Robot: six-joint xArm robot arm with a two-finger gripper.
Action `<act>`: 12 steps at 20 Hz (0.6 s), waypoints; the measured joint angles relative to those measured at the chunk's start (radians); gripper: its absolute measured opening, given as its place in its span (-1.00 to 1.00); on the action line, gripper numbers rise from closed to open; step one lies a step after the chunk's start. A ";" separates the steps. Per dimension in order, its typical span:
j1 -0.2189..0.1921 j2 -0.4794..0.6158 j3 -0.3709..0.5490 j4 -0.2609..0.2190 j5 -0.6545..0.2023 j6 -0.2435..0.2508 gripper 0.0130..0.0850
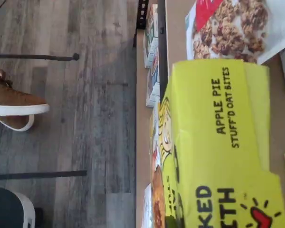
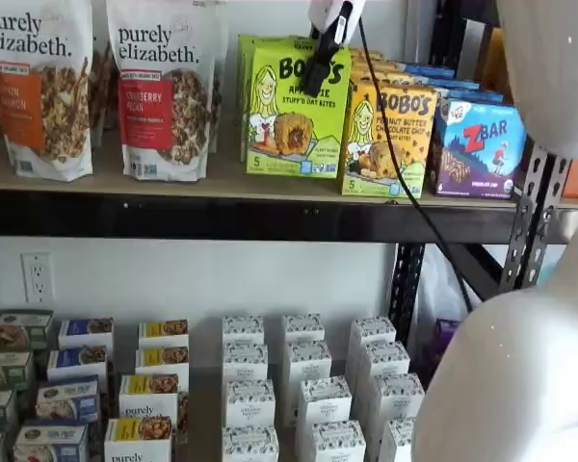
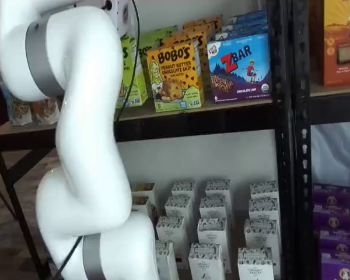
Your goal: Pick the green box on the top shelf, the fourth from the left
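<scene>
On top shelf (image 2: 222, 183): green box (image 2: 294, 111) upright, front outward.

Grey wood-plank floor (image 1: 85, 118), white wall (image 2: 202, 279) with outlet (image 2: 37, 277).

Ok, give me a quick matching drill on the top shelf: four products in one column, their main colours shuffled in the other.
Things:
1. Apple Pie box
2. peanut butter box
3. ZBar box
4. pecan granola bag

Colours:
A. blue
B. white
C. lime green
D. yellow-orange

Pairs: 1-C, 2-D, 3-A, 4-B
</scene>
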 joint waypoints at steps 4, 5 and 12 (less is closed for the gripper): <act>-0.013 -0.025 0.006 -0.003 0.039 -0.007 -0.56; -0.017 -0.035 0.011 -0.005 0.045 -0.010 -0.56; -0.052 -0.097 0.036 -0.013 0.112 -0.034 -0.56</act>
